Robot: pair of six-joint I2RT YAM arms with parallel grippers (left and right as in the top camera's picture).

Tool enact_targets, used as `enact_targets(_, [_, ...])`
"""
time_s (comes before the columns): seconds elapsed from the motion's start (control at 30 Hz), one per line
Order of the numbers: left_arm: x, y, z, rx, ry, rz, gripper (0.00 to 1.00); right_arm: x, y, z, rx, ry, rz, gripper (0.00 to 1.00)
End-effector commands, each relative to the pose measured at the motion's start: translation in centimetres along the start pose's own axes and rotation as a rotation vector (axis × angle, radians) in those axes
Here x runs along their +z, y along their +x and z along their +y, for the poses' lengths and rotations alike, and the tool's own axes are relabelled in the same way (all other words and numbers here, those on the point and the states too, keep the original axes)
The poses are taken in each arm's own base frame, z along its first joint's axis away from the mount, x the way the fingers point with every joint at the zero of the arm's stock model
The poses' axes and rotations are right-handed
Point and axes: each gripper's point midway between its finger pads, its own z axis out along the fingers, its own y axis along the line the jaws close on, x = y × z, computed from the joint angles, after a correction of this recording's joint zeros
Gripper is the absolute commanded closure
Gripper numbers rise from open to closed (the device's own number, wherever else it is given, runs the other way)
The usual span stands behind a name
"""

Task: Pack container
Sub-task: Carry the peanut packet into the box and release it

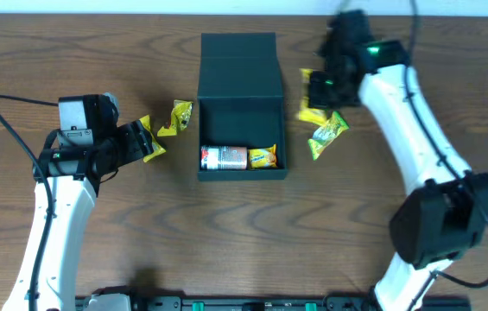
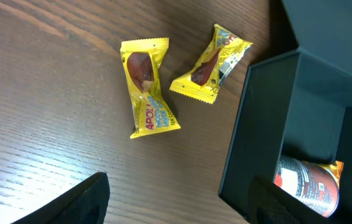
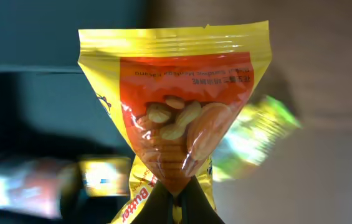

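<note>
Our right pincer (image 3: 177, 198) is pinched shut on the middle of a yellow peanut packet (image 3: 176, 106), just right of the green container (image 1: 239, 121) in the middle of the table. If it slips, the packet could fall outside. Our left pincer (image 2: 177, 208) is wide open and holds nothing. In the container lie a red can (image 1: 224, 157) and one yellow packet (image 1: 263, 156).
</note>
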Motion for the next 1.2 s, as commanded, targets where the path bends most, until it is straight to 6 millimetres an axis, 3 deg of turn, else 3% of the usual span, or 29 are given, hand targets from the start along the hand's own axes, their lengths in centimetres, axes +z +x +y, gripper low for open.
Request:
enact_targets(0.0, [-0.1, 0.2, 0.2, 0.007, -0.005, 0.000, 0.28, -0.8, 0.0, 5.6, -0.148, -0.059, -0.046, 0.99])
enact_targets(0.1, [-0.1, 0.3, 0.3, 0.005, -0.007, 0.006, 0.28, 0.5, 0.8, 8.7, -0.197, -0.067, -0.046, 0.98])
enact_targets(0.33, [-0.1, 0.3, 0.3, 0.005, -0.007, 0.007, 0.28, 6.5, 3.5, 7.9, -0.050, 0.016, 0.111, 0.98])
enact_targets(0.43, [-0.1, 0.3, 0.3, 0.006, -0.007, 0.007, 0.28, 7.7, 3.9, 7.5, -0.005, 0.041, 0.131, 0.98])
enact_targets(0.63, [-0.1, 0.3, 0.3, 0.005, -0.007, 0.007, 0.28, 8.1, 3.2, 5.8, 0.056, 0.144, 0.090, 0.98])
enact_targets(0.93, [-0.1, 0.3, 0.3, 0.005, -0.007, 0.007, 0.28, 8.5, 4.1, 5.3, 0.053, 0.169, 0.126, 0.98])
enact_targets(1.03, [-0.1, 0.3, 0.3, 0.005, -0.007, 0.007, 0.28, 8.5, 4.2, 5.3, 0.049, 0.171, 0.131, 0.63])
enact_targets(1.07, [-0.1, 0.3, 0.3, 0.005, -0.007, 0.006, 0.28, 8.5, 4.2, 5.3, 0.049, 0.171, 0.132, 0.57])
enact_targets(1.17, [-0.1, 0.3, 0.3, 0.005, -0.007, 0.006, 0.28, 8.5, 4.2, 5.5, 0.050, 0.159, 0.135, 0.57])
